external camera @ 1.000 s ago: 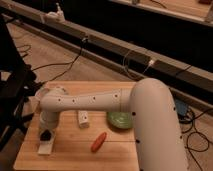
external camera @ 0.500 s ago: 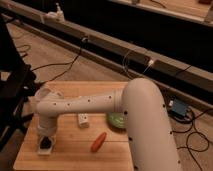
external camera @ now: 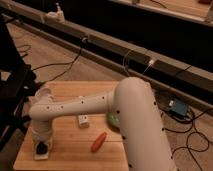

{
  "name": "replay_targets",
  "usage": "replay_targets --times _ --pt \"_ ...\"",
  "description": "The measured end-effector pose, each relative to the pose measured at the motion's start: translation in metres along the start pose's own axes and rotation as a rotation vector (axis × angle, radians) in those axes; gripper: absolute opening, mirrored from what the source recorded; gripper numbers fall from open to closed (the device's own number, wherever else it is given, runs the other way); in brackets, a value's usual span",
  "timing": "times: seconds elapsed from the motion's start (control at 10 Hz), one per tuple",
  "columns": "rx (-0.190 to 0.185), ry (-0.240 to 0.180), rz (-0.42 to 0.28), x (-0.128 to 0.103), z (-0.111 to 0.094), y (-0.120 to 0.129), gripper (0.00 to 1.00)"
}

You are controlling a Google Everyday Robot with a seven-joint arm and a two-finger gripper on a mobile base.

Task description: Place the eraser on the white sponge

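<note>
The eraser [external camera: 41, 148] lay atop the white sponge [external camera: 41, 154] at the tabletop's [external camera: 70, 155] near-left corner. The pincer [external camera: 41, 141] hung directly over it (whether grasping or released, I could not tell). The block looked light and stiff, likely best taken across its short sides.

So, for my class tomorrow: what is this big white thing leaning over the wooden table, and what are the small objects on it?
It is a robot arm, seen by one camera looking down along it. Its gripper is at the table's near left corner, lowered over a flat white sponge with a small black eraser on or just above it. Whether the eraser is released is unclear. Elsewhere on the wooden table lie an orange carrot-like object, a small white block and a green object partly behind the arm.
</note>
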Motion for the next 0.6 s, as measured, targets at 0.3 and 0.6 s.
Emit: replay_targets --times 0.3,0.6 --pt "-0.002 0.003 0.004 0.0011 -0.0001 -0.0036 0.8" --pt "-0.008 0.016 0.01 0.0025 -0.0045 -0.0027 0.8"
